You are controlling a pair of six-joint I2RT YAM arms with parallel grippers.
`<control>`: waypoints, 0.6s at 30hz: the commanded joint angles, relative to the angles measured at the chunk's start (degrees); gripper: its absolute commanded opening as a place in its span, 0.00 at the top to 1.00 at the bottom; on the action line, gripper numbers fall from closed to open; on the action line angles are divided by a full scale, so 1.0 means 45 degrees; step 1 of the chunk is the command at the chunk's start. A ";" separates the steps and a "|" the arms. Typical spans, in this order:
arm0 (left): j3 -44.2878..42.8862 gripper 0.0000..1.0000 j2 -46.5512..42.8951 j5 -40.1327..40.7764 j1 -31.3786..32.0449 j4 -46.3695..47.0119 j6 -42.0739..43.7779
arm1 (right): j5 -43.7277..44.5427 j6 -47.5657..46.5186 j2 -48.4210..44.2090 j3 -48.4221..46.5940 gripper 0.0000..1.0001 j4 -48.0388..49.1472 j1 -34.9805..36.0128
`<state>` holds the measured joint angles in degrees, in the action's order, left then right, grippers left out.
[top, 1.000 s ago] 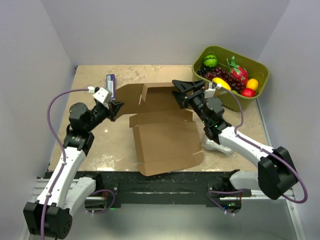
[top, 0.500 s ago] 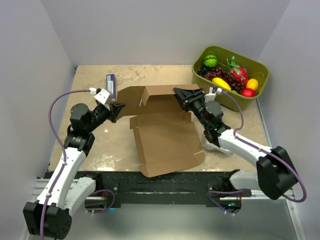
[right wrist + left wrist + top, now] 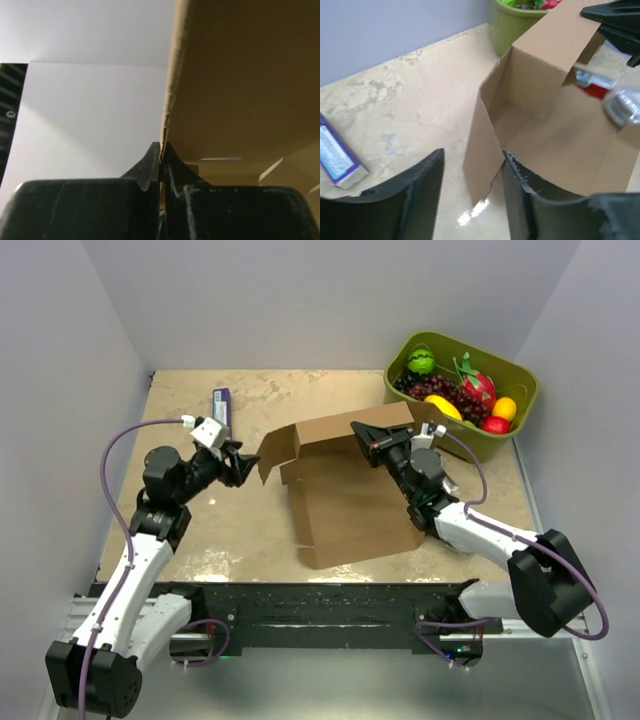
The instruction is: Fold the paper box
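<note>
The paper box (image 3: 355, 510) is a brown cardboard sheet, partly raised at mid-table, with its base flat and its back panel standing up. My right gripper (image 3: 362, 436) is shut on the top edge of that back panel. In the right wrist view the cardboard edge (image 3: 170, 90) runs up from the closed right gripper (image 3: 161, 149). My left gripper (image 3: 243, 465) is open at the box's left side. In the left wrist view the left side flap (image 3: 482, 160) hangs between the spread jaws of the left gripper (image 3: 470, 195), next to the right finger and not pinched.
An olive-green bin (image 3: 515, 365) of fruit stands at the back right, just behind the right gripper. A small purple-and-white pack (image 3: 222, 410) lies at the back left, also seen as the pack (image 3: 335, 155) in the left wrist view. A shiny clear item (image 3: 620, 107) lies beyond the box.
My right gripper has shut on the back panel. The box has shifted right and toward the back. My left gripper has opened and let go of the left flap.
</note>
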<state>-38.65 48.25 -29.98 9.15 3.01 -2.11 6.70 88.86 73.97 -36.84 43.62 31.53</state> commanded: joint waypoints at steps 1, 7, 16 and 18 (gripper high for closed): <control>0.0015 0.38 -0.0389 0.1131 0.0057 0.0075 -0.0292 | 0.1147 -0.0157 0.0221 0.0373 1.00 0.0794 -0.0014; 0.0717 0.34 -0.1619 0.1780 0.0135 0.0034 -0.1930 | 0.1713 -0.0196 0.0572 0.0686 1.00 0.1030 0.0044; 0.2651 0.35 -0.2637 0.2149 0.1462 0.1206 -0.4725 | 0.3372 -0.0235 0.1353 0.0199 1.00 -0.0081 0.0376; 0.2924 0.35 -0.2190 0.2654 0.2105 0.1615 -0.4979 | 0.3627 -0.0235 0.1645 0.0004 1.00 -0.0296 0.0512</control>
<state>-27.68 35.97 -21.71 14.98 4.64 -18.46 16.78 88.66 79.57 -34.02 44.10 32.73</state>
